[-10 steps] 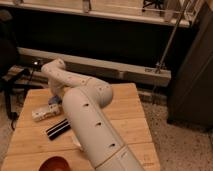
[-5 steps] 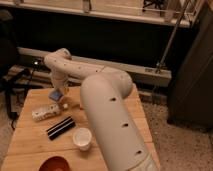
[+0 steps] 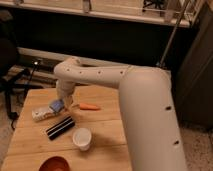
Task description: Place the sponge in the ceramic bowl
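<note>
The light-blue sponge (image 3: 56, 105) is at the tip of my gripper (image 3: 60, 101), just above the right end of a white packet. The gripper hangs down from the white arm over the table's left half and looks shut on the sponge. The ceramic bowl (image 3: 54, 164), red-orange with a dark inside, sits at the table's front edge, cut off by the bottom of the view. It lies well in front of the gripper, past the striped bar.
On the wooden table (image 3: 107, 127) lie a white packet (image 3: 41, 114), a black-and-white striped bar (image 3: 60, 127), a white cup (image 3: 81, 138) and an orange carrot-like thing (image 3: 89, 106). My bulky arm (image 3: 150, 110) fills the right side. A dark chair (image 3: 9, 65) stands to the left.
The big arm link has swung to the right, uncovering the cup and the orange carrot-like thing. The gripper has moved up and across with the sponge at its tip.
</note>
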{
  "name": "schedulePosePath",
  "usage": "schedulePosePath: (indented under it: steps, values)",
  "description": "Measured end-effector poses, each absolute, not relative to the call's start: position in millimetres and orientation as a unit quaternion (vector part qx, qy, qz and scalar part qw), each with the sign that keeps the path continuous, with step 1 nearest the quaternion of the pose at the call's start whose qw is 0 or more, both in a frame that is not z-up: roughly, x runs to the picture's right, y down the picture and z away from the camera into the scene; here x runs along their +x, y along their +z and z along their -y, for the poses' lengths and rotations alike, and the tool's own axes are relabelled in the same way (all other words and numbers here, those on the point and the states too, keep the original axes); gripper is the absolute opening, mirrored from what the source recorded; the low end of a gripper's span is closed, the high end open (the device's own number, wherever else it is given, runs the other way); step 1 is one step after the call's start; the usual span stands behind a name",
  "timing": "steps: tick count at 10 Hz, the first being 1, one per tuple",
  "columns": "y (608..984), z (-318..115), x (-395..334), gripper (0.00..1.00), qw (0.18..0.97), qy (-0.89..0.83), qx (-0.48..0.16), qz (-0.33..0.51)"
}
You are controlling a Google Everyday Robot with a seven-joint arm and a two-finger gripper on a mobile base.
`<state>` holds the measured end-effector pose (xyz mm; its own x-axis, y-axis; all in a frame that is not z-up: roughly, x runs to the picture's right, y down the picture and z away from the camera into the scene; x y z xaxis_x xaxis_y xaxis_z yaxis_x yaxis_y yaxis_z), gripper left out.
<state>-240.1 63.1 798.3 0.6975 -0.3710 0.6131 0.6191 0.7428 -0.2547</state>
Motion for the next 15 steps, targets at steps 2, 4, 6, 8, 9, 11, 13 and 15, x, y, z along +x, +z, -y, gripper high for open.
schedulePosePath:
  steps: [2,4,6,8,9,11,13,15]
  values:
    - [792,-70,-240,0.0,0.893,-0.271,-0.229,0.278]
    - [791,-70,-242,0.0,0.892,-0.271,-0.229,0.279]
    - [791,-71,-242,0.0,0.892,-0.272,-0.229,0.279]
    - [773,-88,-270,0.0,0.882,-0.294,-0.214,0.299]
    - [764,-96,-284,0.0,0.877,-0.307,-0.206,0.307]
    - [747,-113,-301,0.0,0.87,-0.326,-0.188,0.32]
    - [732,-129,-308,0.0,0.864,-0.338,-0.178,0.328]
    - [708,-147,-308,0.0,0.861,-0.349,-0.164,0.333]
